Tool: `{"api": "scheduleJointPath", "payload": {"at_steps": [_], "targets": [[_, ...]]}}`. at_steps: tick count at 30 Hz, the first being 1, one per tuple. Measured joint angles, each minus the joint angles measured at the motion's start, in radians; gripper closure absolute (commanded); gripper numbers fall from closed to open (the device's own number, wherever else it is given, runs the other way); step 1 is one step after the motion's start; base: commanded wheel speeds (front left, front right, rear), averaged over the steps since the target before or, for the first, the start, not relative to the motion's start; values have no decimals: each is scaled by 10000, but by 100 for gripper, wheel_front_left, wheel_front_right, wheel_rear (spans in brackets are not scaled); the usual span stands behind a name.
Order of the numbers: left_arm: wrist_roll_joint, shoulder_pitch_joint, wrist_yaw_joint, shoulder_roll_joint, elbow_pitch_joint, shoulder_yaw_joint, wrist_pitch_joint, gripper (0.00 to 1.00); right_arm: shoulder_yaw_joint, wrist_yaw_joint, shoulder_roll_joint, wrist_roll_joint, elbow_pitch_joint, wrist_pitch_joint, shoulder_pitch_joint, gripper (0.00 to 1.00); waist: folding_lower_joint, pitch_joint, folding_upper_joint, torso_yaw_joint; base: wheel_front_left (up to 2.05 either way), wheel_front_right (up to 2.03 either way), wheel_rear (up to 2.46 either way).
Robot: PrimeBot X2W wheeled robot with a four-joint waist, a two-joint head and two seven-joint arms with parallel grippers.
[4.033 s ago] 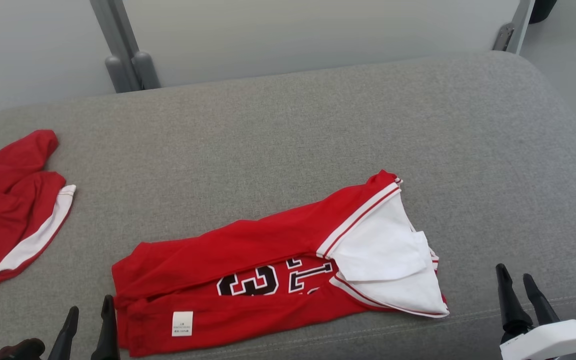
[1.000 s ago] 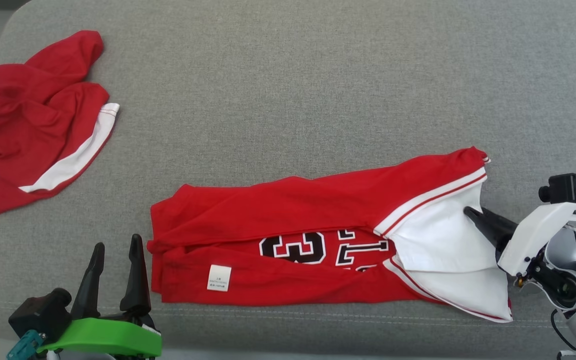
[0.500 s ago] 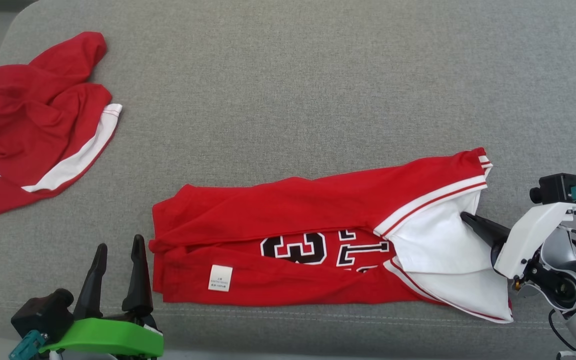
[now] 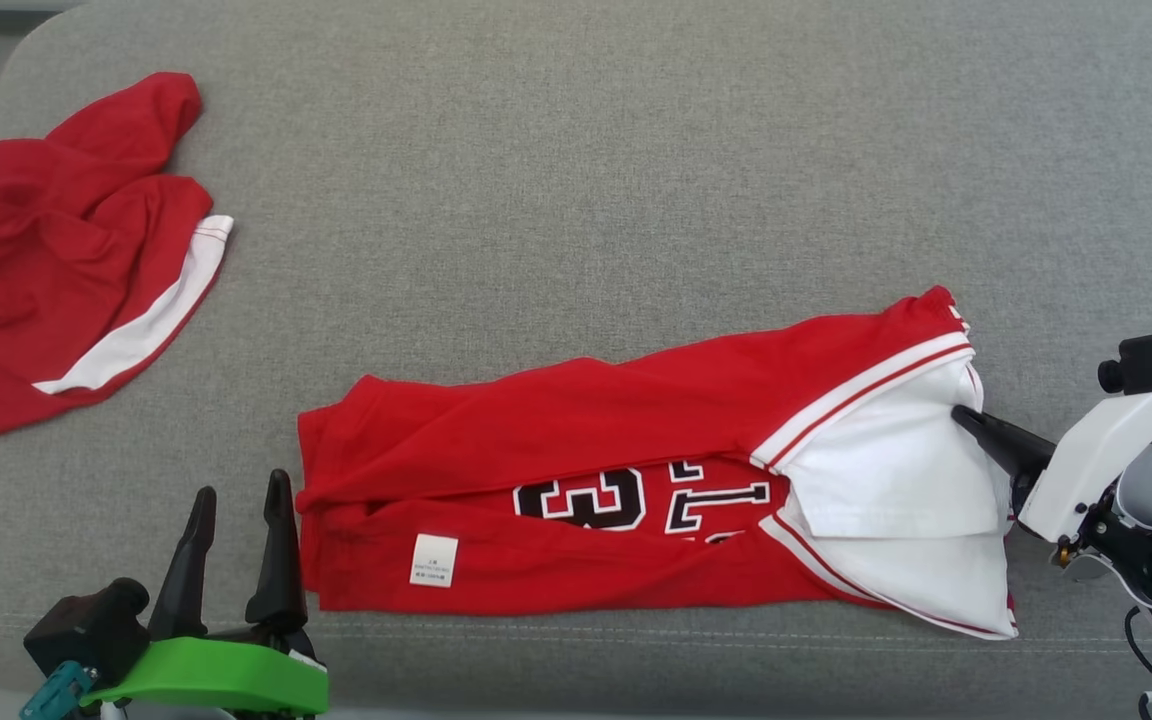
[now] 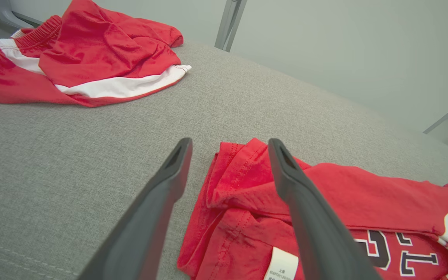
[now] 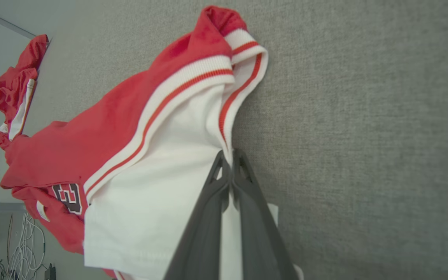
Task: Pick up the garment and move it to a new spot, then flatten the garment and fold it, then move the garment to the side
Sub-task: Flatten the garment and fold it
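- The jersey (image 4: 576, 440) lay folded lengthwise into a long strip near the front of the grey cushion (image 4: 576, 180), red body toward the robot's left, white sleeve end toward its right.
- The right gripper (image 4: 966, 418) was pinched tight on the jersey's white edge, just below the red-and-white trim (image 6: 193, 74); the right wrist view showed a thin fold of cloth between the closed tips.
- The left gripper (image 4: 240, 490) stood with its fingers wide apart and nothing between them, just beside the jersey's red hem corner and not touching it.
- A white label (image 4: 433, 560) sat on the lower fold near that hem.
- Red shorts (image 4: 66, 250) lay crumpled well apart at the far left.
- Handling, as a judgement: the cloth looked thin, light and limp, so it would sag and drag rather than keep its shape, and a one-point lift would probably let the folds fall open.
- The smooth knit could slip from a shallow pinch; the ribbed trim and stitched hem looked like the firmer places to grip.
- The left gripper would do best to take the hem corner in front of it, so both ends carry the weight.
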Motion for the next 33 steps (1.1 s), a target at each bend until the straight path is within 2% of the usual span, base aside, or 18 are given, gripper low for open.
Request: {"api": "scheduleJointPath", "payload": {"at_steps": [19,33], "targets": [[15,0,-100,-52,44,13,-2,0,-81,0,-40,119,-267,-119,159,100,0,36,0,-156,0,0,0],[15,1,-125,-178,119,150,-2,3,510,0,107,71,-1549,-324,153,100,0,35,0,-212,0,0,0]]}}
